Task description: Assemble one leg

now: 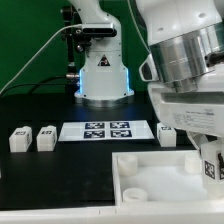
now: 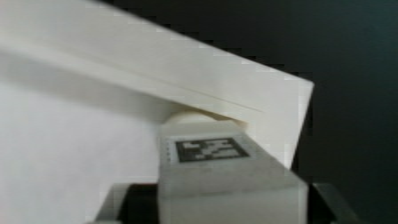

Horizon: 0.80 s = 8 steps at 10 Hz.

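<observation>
In the wrist view my gripper (image 2: 221,206) is shut on a white square leg (image 2: 214,172) that carries a black marker tag. The dark fingers (image 2: 135,202) press on its two sides. The leg's far end meets a round hole near a corner of the white tabletop (image 2: 107,120). In the exterior view my gripper (image 1: 203,148) is at the right. It holds the tagged leg (image 1: 211,166) upright over the right part of the tabletop (image 1: 150,185). How deep the leg sits in the hole is hidden.
The marker board (image 1: 106,130) lies in the middle of the black table. Two loose white legs (image 1: 20,138) (image 1: 46,138) lie to the exterior view's left of it, and another (image 1: 168,134) to its right. The arm's base (image 1: 103,75) is behind.
</observation>
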Available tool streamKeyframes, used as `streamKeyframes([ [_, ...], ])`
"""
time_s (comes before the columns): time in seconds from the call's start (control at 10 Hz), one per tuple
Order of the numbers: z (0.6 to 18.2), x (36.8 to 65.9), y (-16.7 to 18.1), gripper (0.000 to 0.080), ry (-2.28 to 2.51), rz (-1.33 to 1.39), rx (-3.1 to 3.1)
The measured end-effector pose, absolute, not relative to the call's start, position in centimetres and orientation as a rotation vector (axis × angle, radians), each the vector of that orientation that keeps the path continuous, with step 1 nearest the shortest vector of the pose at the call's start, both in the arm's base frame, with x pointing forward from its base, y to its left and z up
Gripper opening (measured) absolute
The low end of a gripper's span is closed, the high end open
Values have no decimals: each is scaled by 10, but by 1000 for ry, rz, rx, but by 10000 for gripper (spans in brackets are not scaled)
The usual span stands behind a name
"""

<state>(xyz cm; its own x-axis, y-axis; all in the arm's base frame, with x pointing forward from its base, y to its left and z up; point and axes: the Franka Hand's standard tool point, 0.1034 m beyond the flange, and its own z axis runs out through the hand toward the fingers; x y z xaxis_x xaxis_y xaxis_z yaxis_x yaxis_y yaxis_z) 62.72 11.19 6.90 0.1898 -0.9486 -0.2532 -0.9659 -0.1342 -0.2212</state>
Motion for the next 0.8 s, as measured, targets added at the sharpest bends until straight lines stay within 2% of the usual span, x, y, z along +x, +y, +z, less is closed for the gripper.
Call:
streamKeyframes([
  [0.2,69,627,112,302,1838,84,-2107],
  [0.3,69,627,112,382,1823,80,-2120],
  [0.4,69,627,112,382,1788,72,-2149],
  [0.5,69,627,112,574,1713,67,-2217],
  [0.6,72,629,111,626,1557,53,-2343],
  [0.8,76,631,121,645,1189,-7,-2604],
])
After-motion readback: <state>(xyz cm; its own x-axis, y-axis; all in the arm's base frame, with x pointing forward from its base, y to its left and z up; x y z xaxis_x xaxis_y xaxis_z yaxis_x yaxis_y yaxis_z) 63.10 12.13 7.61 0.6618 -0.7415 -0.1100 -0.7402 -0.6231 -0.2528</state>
